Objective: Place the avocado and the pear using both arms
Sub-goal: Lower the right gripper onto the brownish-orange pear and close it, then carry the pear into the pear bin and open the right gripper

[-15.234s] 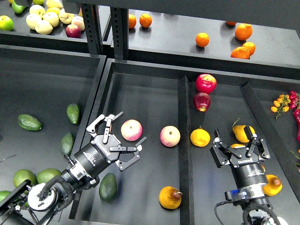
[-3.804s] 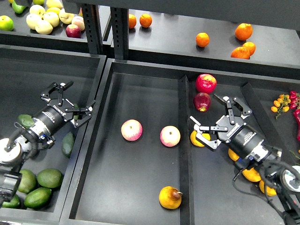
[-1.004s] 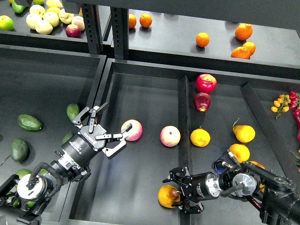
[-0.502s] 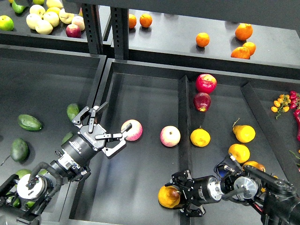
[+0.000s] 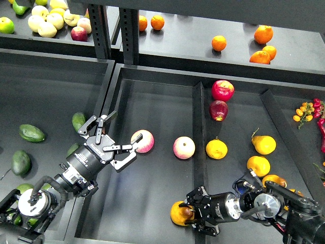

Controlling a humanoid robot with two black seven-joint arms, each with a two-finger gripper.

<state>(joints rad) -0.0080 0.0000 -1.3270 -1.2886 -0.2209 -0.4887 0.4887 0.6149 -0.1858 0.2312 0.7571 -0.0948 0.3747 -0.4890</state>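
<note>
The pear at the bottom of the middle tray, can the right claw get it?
Probably yes. The right claw is already at the pear, with a finger on each side of it. Whether it has squeezed shut yet is hard to tell.

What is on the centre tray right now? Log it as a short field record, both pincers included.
centre tray: black, shallow, walled
pear: plump golden yellow-orange pear, near the front edge
right pincer: fingers around the pear, closing on it
left pincer: open, empty, over the tray's left side, beside an apple
apples: two pink-and-yellow round apples, mid-tray, apart
avocados: dark green oval ones in the left bin, none held
</note>
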